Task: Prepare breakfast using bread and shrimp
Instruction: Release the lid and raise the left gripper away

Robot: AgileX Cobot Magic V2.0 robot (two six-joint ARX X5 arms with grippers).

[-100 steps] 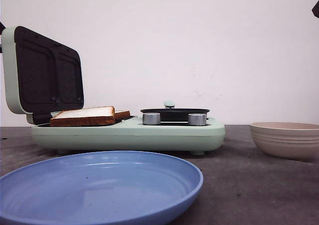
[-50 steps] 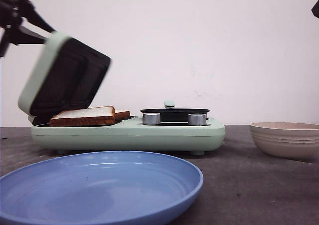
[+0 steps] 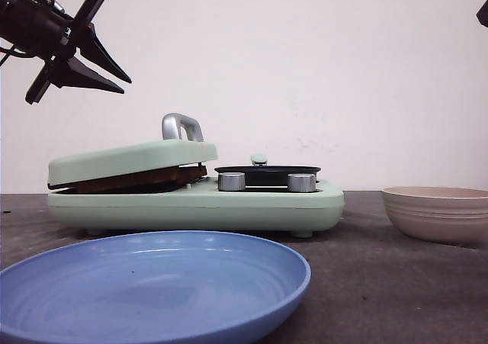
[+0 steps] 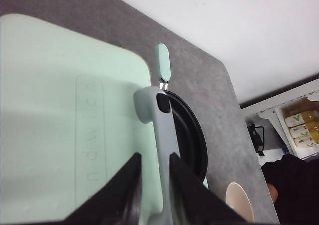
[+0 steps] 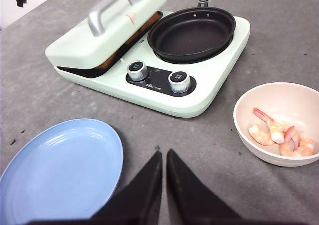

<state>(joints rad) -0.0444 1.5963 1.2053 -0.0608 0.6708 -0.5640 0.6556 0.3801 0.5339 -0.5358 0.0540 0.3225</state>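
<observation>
On the grey tabletop before a white wall, your left gripper hangs parted and empty above the sandwich maker's lid, which lies on the bread. Right of it sits the frying pan. The shrimp wait in the beige bowl; your right gripper, nearly closed and empty, should fetch them next.

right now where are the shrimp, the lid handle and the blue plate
shrimp (image 5: 279,135), right wrist view, middle of the pile
lid handle (image 3: 181,126), front view, top of the loop
blue plate (image 3: 282,302), front view, near rim
</observation>
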